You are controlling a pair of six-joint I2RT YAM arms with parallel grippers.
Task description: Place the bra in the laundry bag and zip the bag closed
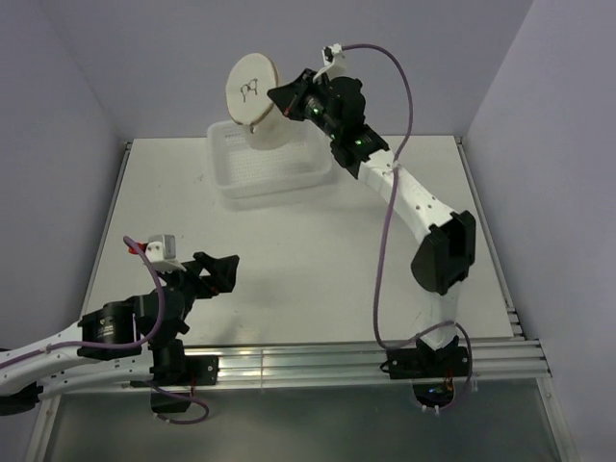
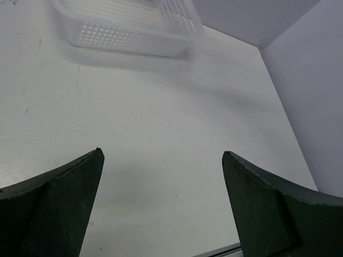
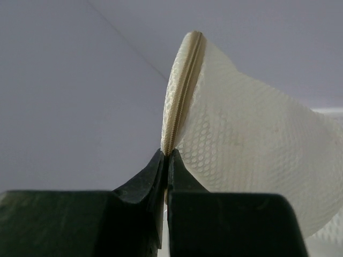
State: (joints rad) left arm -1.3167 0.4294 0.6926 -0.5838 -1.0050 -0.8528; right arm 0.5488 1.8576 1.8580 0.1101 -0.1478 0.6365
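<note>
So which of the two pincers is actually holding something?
The right pincer, shut on the zip edge of the mesh laundry bag; the left pincer gapes empty.

From my right wrist, the laundry bag (image 3: 252, 155) runs off the right edge, its rim's lower end buried between my right jaws. My left wrist's view crops the basket (image 2: 128, 37) at the top. What the bag holds, I cannot tell.

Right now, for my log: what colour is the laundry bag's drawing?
Black, on the laundry bag; top external view.
</note>
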